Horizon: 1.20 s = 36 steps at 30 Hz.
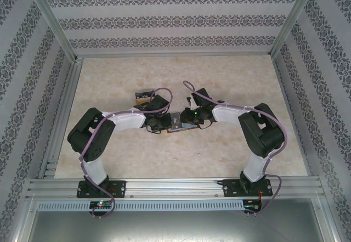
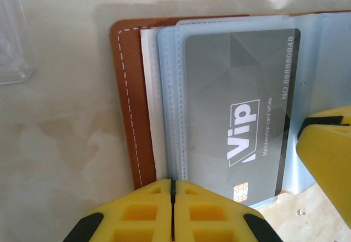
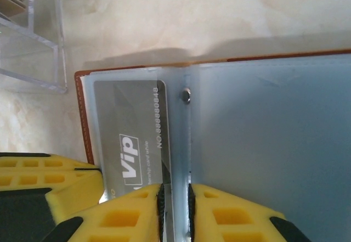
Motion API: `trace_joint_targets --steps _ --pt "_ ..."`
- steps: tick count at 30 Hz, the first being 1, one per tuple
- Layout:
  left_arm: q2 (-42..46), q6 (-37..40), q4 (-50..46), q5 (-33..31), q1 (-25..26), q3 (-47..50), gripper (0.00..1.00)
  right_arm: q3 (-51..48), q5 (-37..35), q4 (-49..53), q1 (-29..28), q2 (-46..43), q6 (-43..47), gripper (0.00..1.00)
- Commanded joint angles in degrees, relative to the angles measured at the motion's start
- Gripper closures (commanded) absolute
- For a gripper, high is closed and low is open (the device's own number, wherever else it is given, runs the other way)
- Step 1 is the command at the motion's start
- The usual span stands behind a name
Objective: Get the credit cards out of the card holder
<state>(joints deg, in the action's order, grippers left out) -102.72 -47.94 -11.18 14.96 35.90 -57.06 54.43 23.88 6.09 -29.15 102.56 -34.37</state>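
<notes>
**Marbled table: one open card holder, under two claws**

Beige marbled table [image 1: 247,88] is sitting inside patterned walls [image 1: 175,20], with a metal frame [image 1: 175,186] running along its near edge.

**Card holder [image 2: 129,105], count 1.** Reddish-brown leather with white stitching, it is lying spread open and flat near the middle of the table. Its bluish plastic sleeves [image 3: 274,143] are facing up. Several sleeves are overlapping, and their exact number is not readable. Both arms are reaching inward and meeting over the holder.

**Card [image 2: 241,105], count 1 showing.** Grey and printed "Vip", it is sitting inside a sleeve beside the stitched leather edge. Whether the other sleeves are holding more cards cannot be told.

**Left claw [image 2: 173,190], count 1.** Its two yellow fingers are pressing together with no gap. They are clamping the holder's edge where the sleeves are meeting the leather. The card's chip corner is lying just beside them.

**Right claw [image 3: 174,195], count 1.** Its two yellow fingers are slightly apart over a thin strip of sleeve in line with the small rivet at the fold. The card is lying just beside that strip, between the two claws.

**Clear box [image 3: 33,39], count 1.** It is standing on the table beyond the holder and apart from it, on the left arm's side.
</notes>
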Motion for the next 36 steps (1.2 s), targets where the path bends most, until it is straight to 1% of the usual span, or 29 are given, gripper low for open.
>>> trace_joint_targets --steps 1,11,13,14,15,22,34,35,36 --pt "-1.54 0.73 -1.37 0.64 -0.28 -1.14 0.92 1.28 1.73 -0.85 -0.41 1.40 -0.24 0.78" --pt "-1.86 1.00 -1.56 1.06 -0.30 -1.85 0.93 1.16 3.88 -2.12 0.10 2.28 -0.43 0.83" --pt "-1.81 1.06 -1.74 1.04 -0.30 -1.96 0.93 1.05 3.98 -2.21 0.08 2.36 -0.43 0.88" --pt "-1.82 1.09 -1.98 0.96 -0.30 -2.09 0.93 0.94 3.91 -2.18 0.14 2.20 -0.39 0.92" --pt "-1.76 1.11 -2.13 0.88 -0.25 -2.22 0.93 0.64 3.65 -2.19 0.36 1.92 -0.51 0.94" --pt "-1.92 1.01 -3.15 0.33 -0.27 -2.18 0.98 -1.57 4.03 -2.53 3.23 -0.12 -0.18 0.99" --pt "-2.24 1.16 -3.67 0.19 -0.30 -2.56 1.00 -2.01 5.21 -1.96 4.61 -0.52 0.88 0.98" --pt "-2.25 1.17 -3.67 0.30 -0.30 -2.55 1.00 -2.18 5.32 -2.17 4.78 -0.53 0.88 0.96" --pt "-2.31 1.23 -3.67 0.33 -0.29 -2.63 1.00 -2.32 5.62 -2.56 4.80 -0.52 0.84 0.89"
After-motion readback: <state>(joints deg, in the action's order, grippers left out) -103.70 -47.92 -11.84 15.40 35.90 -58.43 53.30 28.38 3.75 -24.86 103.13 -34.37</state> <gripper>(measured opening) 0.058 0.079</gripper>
